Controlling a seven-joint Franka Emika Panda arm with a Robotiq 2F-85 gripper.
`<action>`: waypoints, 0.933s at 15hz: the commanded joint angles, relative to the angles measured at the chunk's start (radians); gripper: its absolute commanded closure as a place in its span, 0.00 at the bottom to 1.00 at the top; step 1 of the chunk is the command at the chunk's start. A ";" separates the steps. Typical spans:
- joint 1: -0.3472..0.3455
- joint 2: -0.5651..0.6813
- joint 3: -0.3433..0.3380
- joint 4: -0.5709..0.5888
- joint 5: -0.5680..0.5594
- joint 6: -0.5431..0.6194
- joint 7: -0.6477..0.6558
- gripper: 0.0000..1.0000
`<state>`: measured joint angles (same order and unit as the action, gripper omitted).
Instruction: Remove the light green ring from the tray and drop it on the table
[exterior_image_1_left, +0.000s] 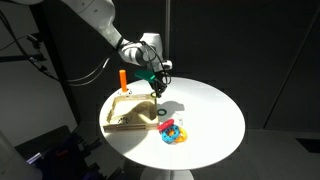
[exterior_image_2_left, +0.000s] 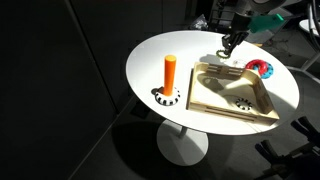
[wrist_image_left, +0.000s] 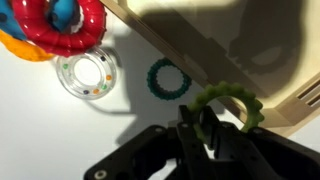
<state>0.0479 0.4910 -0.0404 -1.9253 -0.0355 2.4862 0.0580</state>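
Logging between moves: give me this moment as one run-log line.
gripper: shut on light green ring | ring: at tray rim, not yet on table | nearby: dark green ring on table

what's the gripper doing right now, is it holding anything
Gripper: closed on the small pale green bumpy-edged ring.
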 joint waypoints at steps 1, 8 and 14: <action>-0.019 -0.063 -0.042 -0.088 -0.031 0.007 0.033 0.94; -0.026 -0.094 -0.127 -0.159 -0.115 0.005 0.083 0.56; -0.036 -0.123 -0.120 -0.187 -0.110 -0.013 0.073 0.21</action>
<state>0.0248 0.4182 -0.1745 -2.0753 -0.1323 2.4894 0.1172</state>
